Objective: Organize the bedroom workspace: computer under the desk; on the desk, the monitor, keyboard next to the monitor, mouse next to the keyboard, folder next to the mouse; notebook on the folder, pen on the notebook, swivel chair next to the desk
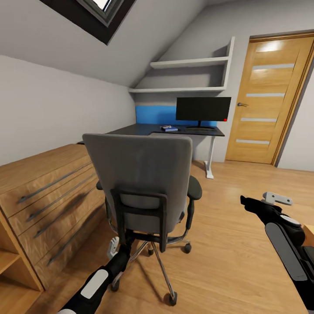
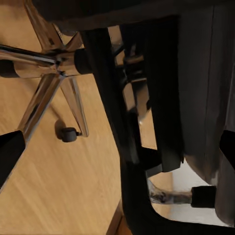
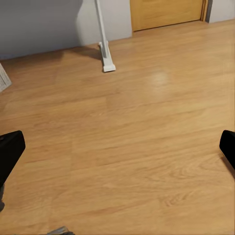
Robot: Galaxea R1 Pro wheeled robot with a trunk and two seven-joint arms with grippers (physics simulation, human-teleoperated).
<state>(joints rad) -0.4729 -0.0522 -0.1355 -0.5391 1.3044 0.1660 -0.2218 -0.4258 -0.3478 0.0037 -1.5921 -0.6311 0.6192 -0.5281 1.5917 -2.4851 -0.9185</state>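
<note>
The grey swivel chair (image 1: 139, 174) stands in the middle of the room with its back toward me, and its seat is hidden behind the backrest. My left gripper (image 1: 114, 246) is low behind the chair, open. In the left wrist view the black back support (image 2: 112, 98) and the chrome base (image 2: 46, 73) lie between the wide-spread fingers (image 2: 10, 152). My right gripper (image 1: 272, 200) hangs open over bare floor (image 3: 127, 127). The dark desk (image 1: 144, 129) at the back carries the black monitor (image 1: 203, 109), a flat dark keyboard (image 1: 199, 129) and a small blue item (image 1: 169, 128).
A wooden dresser (image 1: 48, 192) runs along the left wall, close to the chair. The desk's white leg (image 1: 209, 161) stands near a wooden door (image 1: 270, 100). White shelves (image 1: 187, 76) hang above the desk. Open wood floor lies right of the chair.
</note>
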